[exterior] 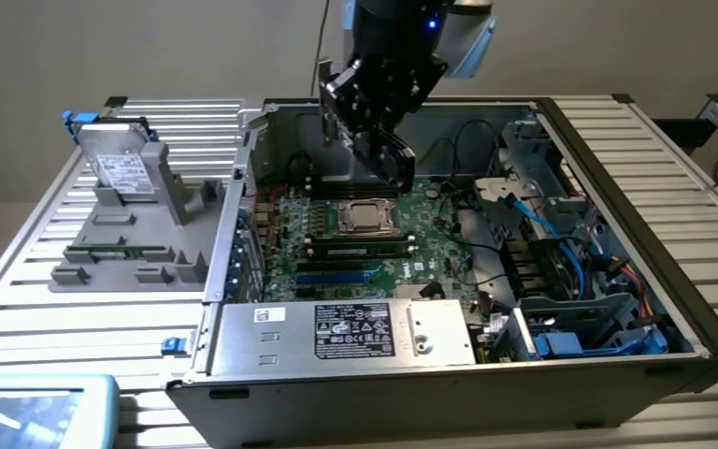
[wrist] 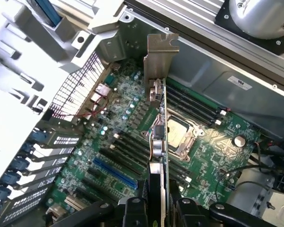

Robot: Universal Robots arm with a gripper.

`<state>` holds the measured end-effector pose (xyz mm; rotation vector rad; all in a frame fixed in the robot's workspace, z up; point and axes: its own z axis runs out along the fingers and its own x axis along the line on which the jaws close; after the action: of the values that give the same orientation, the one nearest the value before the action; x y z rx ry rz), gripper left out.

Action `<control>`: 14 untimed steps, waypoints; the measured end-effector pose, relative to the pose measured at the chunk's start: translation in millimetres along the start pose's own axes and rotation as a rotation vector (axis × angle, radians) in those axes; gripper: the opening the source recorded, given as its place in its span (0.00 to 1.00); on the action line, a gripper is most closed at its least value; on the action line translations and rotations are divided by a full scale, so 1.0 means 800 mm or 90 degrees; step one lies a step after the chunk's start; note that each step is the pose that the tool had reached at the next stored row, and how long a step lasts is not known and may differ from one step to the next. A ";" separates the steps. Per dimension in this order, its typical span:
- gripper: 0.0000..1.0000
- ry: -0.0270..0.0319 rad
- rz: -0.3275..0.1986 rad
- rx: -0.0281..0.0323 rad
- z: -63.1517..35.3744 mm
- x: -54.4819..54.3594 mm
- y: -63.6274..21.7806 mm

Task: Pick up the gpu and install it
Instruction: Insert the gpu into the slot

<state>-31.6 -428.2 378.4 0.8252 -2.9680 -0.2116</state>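
One card is sitting in my pincer (wrist: 158,210) right now: the gpu (wrist: 157,142). Through the wrist camera I am seeing it edge-on as a thin green board with a black face. It is carrying small silver parts along its edge and a narrow silver bracket (wrist: 159,56) at the end farthest from the fingers.

I am getting nothing readable off the stickers (the print on the power supply label (exterior: 352,329) and on the white sticker (wrist: 239,81) on the case wall is too small for me).

The fingers are pressing on both flat faces of the card's near end, so the pincer is clamping it. The gpu is reaching out beyond the fingertips, hanging above the motherboard (wrist: 213,156), with the processor socket (wrist: 182,135) lying to one side of it and a blue slot (wrist: 114,172) to the other.
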 end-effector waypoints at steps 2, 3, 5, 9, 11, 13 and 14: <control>0.28 0.0033 -0.022 0.0003 0.000 0.000 0.000; 0.28 0.0050 -0.034 0.0005 0.000 0.000 0.000; 0.28 0.0084 -0.057 0.0009 0.000 0.000 0.000; 0.28 0.0152 -0.103 0.0016 0.000 0.000 0.000; 0.28 0.0186 -0.126 0.0019 0.000 0.000 0.000; 0.28 0.0220 -0.149 0.0023 0.000 0.000 0.000; 0.28 0.0237 -0.161 0.0025 0.000 0.000 0.000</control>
<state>-31.6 -428.2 378.4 1.1898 -2.8241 -0.1983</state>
